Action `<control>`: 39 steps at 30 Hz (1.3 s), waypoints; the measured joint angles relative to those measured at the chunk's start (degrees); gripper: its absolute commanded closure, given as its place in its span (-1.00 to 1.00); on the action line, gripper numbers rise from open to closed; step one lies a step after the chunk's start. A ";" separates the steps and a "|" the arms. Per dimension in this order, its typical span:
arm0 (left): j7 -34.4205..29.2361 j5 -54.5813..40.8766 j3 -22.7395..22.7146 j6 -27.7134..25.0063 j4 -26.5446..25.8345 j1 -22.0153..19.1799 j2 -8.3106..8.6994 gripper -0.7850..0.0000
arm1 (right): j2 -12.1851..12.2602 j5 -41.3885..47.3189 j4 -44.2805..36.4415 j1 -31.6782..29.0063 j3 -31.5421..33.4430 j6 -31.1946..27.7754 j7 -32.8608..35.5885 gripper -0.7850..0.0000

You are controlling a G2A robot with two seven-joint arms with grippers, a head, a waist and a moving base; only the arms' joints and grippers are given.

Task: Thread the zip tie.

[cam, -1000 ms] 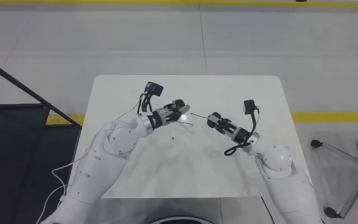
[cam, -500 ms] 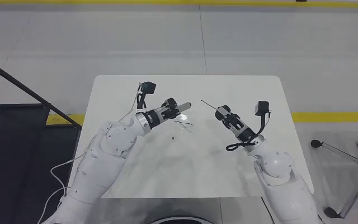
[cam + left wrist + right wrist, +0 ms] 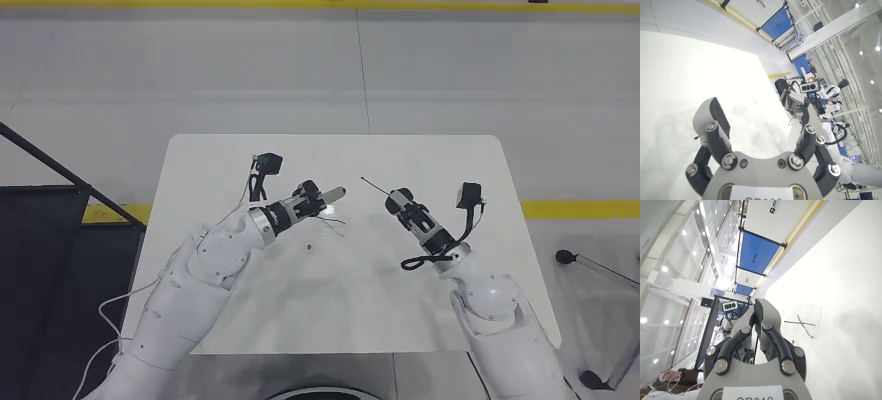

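Black zip tie straight, one end in right jaws; spare ties crossed on table.

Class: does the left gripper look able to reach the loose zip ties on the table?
Probably yes: the left gripper, open, hangs high above the loose zip ties, with nothing between them.

Table: smooth, matt white top. Zip tie: thin black plastic strip. Left gripper: matt grey metal plate, black ribbed rubbery pads, shiny steel screws.
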 measured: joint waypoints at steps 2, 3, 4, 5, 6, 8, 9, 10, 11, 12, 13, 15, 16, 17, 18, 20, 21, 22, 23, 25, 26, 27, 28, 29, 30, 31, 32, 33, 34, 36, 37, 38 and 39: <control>2.10 -2.37 1.44 0.40 0.73 -0.21 -0.58 -1.00 | -0.21 -0.18 -0.01 0.13 -0.55 -0.15 -1.62 1.00; 2.99 -3.55 2.00 0.46 1.15 -0.33 -0.84 -1.00 | -0.29 -0.08 0.01 0.16 -0.72 -0.33 -2.07 1.00; 4.22 -5.20 2.73 0.56 1.76 -0.52 -1.19 -0.90 | -0.39 0.18 0.08 0.20 -0.92 -0.60 -2.53 1.00; 5.10 -6.30 3.29 0.57 2.25 -0.69 -1.46 -0.72 | -0.47 0.43 0.14 0.23 -1.05 -0.82 -2.84 1.00; 5.99 -7.28 3.83 0.49 2.75 -0.88 -1.73 -0.66 | -0.54 0.68 0.21 0.25 -1.17 -1.00 -3.11 1.00; 8.04 -9.59 5.03 -0.01 3.91 -1.26 -2.35 -0.60 | -0.71 1.21 0.40 0.35 -1.56 -1.32 -3.54 1.00; 8.81 -10.70 5.48 -0.23 4.40 -1.43 -2.61 -0.59 | -0.79 1.41 0.51 0.41 -1.76 -1.41 -3.64 1.00; 9.55 -11.67 6.09 -0.34 5.07 -1.77 -2.93 -0.55 | -0.89 1.70 0.66 0.50 -2.06 -1.55 -3.70 1.00; 9.79 -12.00 6.61 -0.32 5.54 -2.10 -3.14 -0.47 | -0.96 1.86 0.80 0.58 -2.29 -1.66 -3.70 1.00; 9.85 -12.15 7.14 -0.28 5.95 -2.45 -3.35 -0.36 | -1.03 1.98 0.94 0.65 -2.53 -1.75 -3.64 1.00; 9.90 -12.40 7.80 -0.28 6.46 -2.90 -3.60 -0.33 | -1.11 2.16 1.13 0.76 -2.83 -1.88 -3.55 1.00; 9.92 -13.16 8.58 -0.46 7.22 -3.50 -3.98 -0.10 | -1.24 2.31 1.40 0.90 -3.23 -2.11 -3.47 1.00; 10.12 -13.52 8.97 -0.63 7.74 -3.86 -4.21 0.01 | -1.32 2.34 1.58 0.98 -3.46 -2.28 -3.45 1.00; 10.33 -13.78 9.23 -0.76 8.12 -4.08 -4.38 0.07 | -1.37 2.35 1.71 1.04 -3.60 -2.41 -3.44 1.00; 10.51 -14.07 9.44 -0.86 8.45 -4.24 -4.52 0.09 | -1.41 2.33 1.83 1.09 -3.71 -2.52 -3.43 1.00; 10.80 -14.53 9.81 -1.04 9.14 -4.60 -4.83 0.15 | -1.50 2.24 2.07 1.17 -3.85 -2.63 -3.43 1.00; 10.93 -14.55 9.91 -1.09 9.38 -4.73 -4.93 0.17 | -1.53 2.21 2.14 1.18 -3.87 -2.63 -3.44 1.00; 11.05 -14.57 10.03 -1.17 9.63 -4.85 -5.06 0.18 | -1.57 2.17 2.22 1.19 -3.88 -2.67 -3.45 1.00; 11.10 -14.58 10.10 -1.22 9.76 -4.91 -5.14 0.19 | -1.60 2.17 2.30 1.19 -3.86 -2.71 -3.47 1.00; 11.12 -14.53 10.24 -1.26 9.96 -5.00 -5.32 0.22 | -1.66 2.27 2.47 1.18 -3.82 -2.79 -3.45 1.00; 11.09 -14.48 10.29 -1.25 10.01 -5.02 -5.38 0.23 | -1.69 2.29 2.53 1.19 -3.81 -2.80 -3.39 1.00; 11.06 -14.42 10.33 -1.22 10.05 -5.05 -5.44 0.25 | -1.71 2.28 2.58 1.20 -3.80 -2.80 -3.30 1.00; 11.02 -14.35 10.33 -1.21 10.11 -5.08 -5.52 0.26 | -1.74 2.22 2.62 1.23 -3.81 -2.78 -3.17 1.00; 11.01 -14.30 10.31 -1.22 10.14 -5.09 -5.57 0.27 | -1.76 2.17 2.65 1.25 -3.82 -2.76 -3.09 1.00; 11.03 -14.25 10.28 -1.26 10.16 -5.08 -5.62 0.29 | -1.78 2.11 2.67 1.27 -3.83 -2.75 -3.02 1.00; 11.10 -14.21 10.23 -1.33 10.17 -5.04 -5.68 0.29 | -1.81 2.05 2.72 1.28 -3.84 -2.75 -2.94 1.00; 11.14 -14.21 10.19 -1.38 10.17 -4.99 -5.73 0.31 | -1.84 2.03 2.76 1.28 -3.84 -2.73 -2.90 1.00; 11.16 -14.21 10.15 -1.40 10.17 -4.95 -5.77 0.32 | -1.86 2.02 2.80 1.29 -3.84 -2.71 -2.88 1.00; 11.16 -14.21 10.09 -1.44 10.17 -4.91 -5.83 0.34 | -1.89 1.99 2.85 1.30 -3.84 -2.71 -2.87 1.00; 11.05 -14.21 10.00 -1.51 10.14 -4.85 -5.91 0.38 | -1.94 1.95 2.92 1.28 -3.84 -2.75 -2.86 1.00; 10.92 -14.18 9.95 -1.57 10.13 -4.82 -5.96 0.40 | -1.97 1.92 2.96 1.26 -3.83 -2.76 -2.84 1.00; 10.81 -14.16 9.91 -1.57 10.13 -4.80 -5.99 0.40 | -1.99 1.88 2.97 1.24 -3.82 -2.75 -2.78 1.00; 10.72 -14.15 9.86 -1.56 10.14 -4.78 -6.03 0.41 | -2.00 1.79 2.98 1.23 -3.80 -2.74 -2.73 1.00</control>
